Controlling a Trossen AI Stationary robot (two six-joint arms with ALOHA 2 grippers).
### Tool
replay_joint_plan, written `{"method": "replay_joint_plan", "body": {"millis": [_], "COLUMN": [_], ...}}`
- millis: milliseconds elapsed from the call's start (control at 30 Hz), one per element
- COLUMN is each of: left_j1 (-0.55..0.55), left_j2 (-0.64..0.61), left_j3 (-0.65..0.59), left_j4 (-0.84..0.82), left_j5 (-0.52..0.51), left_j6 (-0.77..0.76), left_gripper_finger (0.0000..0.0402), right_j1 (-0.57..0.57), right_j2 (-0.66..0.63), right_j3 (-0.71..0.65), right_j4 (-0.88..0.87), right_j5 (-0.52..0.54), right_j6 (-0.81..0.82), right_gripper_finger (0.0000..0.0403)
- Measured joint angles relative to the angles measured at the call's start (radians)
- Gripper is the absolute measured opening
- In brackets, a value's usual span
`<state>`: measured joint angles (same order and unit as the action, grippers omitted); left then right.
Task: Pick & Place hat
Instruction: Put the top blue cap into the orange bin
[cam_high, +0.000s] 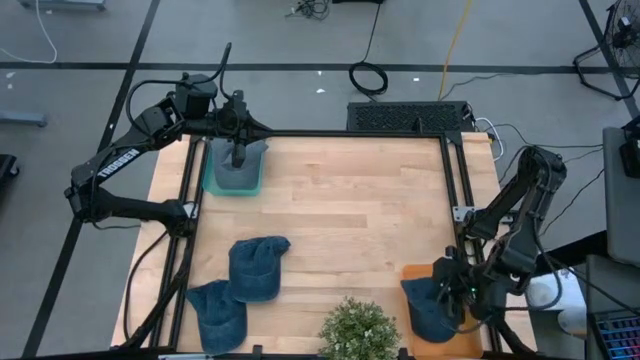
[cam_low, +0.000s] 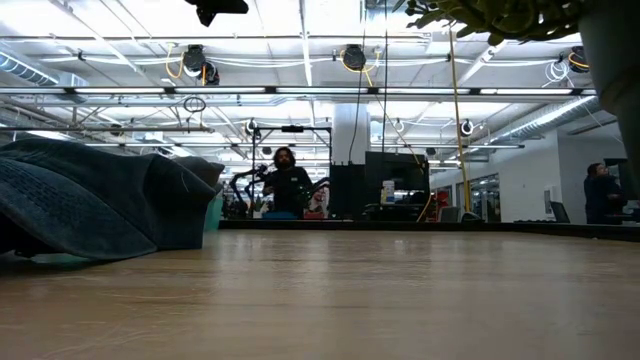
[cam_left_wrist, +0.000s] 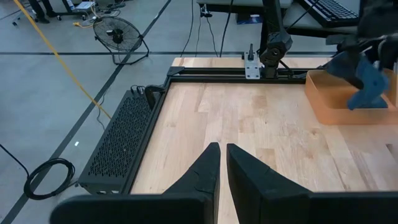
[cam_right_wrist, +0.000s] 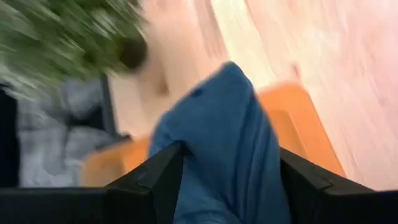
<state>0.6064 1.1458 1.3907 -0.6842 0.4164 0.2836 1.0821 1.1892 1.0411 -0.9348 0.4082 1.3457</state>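
Observation:
My right gripper (cam_high: 452, 287) hangs over the orange bin (cam_high: 412, 272) at the table's near right corner, shut on a blue hat (cam_right_wrist: 230, 143). In the left wrist view that hat (cam_left_wrist: 367, 81) hangs above the orange bin (cam_left_wrist: 329, 106). My left gripper (cam_left_wrist: 222, 163) is shut and holds nothing. It hovers over the teal bin (cam_high: 215, 185) at the far left, where a grey-blue hat (cam_high: 255, 160) lies. Two more blue hats (cam_high: 258, 266) (cam_high: 216, 312) lie flat on the near left of the table; the low view shows one hat (cam_low: 90, 200) close up. My right gripper pinches the blue hat between its two fingers (cam_right_wrist: 158, 180), the cloth (cam_right_wrist: 205, 168) bunched in several layers between them. It comes from above. The hat hangs below the fingers, over the orange bin; whether its lower end touches the bin I cannot tell.
A potted plant (cam_high: 358, 332) stands at the near edge, just left of the orange bin. Black frame rails (cam_high: 345, 134) border the table. The middle of the wooden top (cam_high: 350, 210) is bare. People (cam_low: 286, 180) are in the room beyond the table.

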Motion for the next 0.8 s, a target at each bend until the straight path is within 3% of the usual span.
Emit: {"method": "replay_joint_plan", "body": {"millis": [400, 800], "left_j1": [0.0, 0.0], "left_j2": [0.0, 0.0], "left_j3": [0.0, 0.0], "left_j4": [0.0, 0.0], "left_j5": [0.0, 0.0], "left_j6": [0.0, 0.0], "left_gripper_finger": [0.0035, 0.0035], "right_j1": [-0.089, -0.219], "right_j2": [-0.032, -0.221], "right_j3": [-0.093, -0.091], "right_j4": [-0.006, -0.205], "right_j5": [-0.261, -0.256], "right_j6": [0.084, 0.06], "right_gripper_finger": [0.0174, 0.0173]}}
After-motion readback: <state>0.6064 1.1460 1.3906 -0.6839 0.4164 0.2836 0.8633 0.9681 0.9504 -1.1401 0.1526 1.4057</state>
